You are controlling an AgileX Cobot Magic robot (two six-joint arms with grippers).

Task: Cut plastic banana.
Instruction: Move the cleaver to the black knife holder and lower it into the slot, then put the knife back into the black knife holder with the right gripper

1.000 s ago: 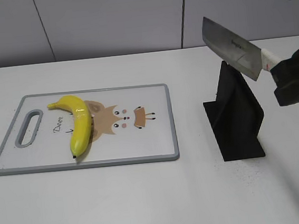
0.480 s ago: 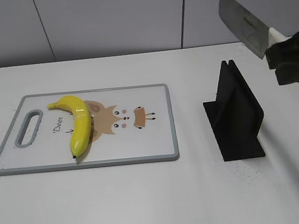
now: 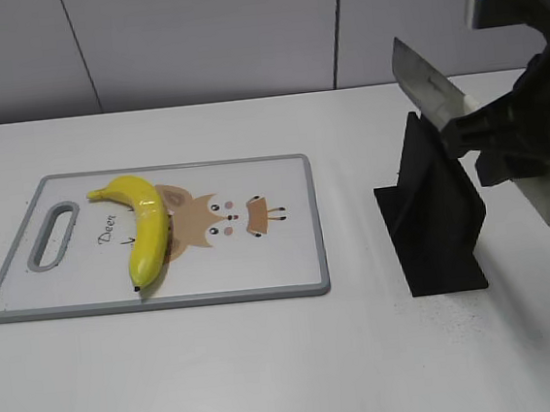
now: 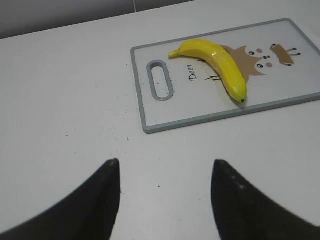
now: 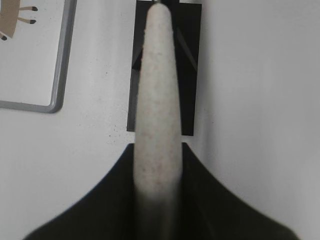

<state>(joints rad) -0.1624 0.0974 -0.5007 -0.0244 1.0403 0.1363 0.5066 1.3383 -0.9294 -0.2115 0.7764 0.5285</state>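
The plastic banana (image 3: pixel 148 223) lies on the left half of the cutting board (image 3: pixel 296 223), curved, with its dark tip toward the front edge. It also shows in the left wrist view (image 4: pixel 220 65), well ahead of my left gripper (image 4: pixel 165 170), which is open and empty over the bare table. My right gripper (image 3: pixel 488 137) is shut on the white handle (image 5: pixel 157 100) of a cleaver. The cleaver's blade (image 3: pixel 426 82) slants up to the left, just above the black knife stand (image 3: pixel 437 215). The banana is whole.
The board's grey rim shows in the left wrist view (image 4: pixel 200 119), and its corner shows in the right wrist view (image 5: pixel 60 75). The black stand (image 5: pixel 189 75) lies directly under the cleaver handle. A grey wall runs behind the white table (image 3: pixel 272 372).
My right arm brought the cleaver down and left over the stand, with the wrist turned. The banana and board have not moved.
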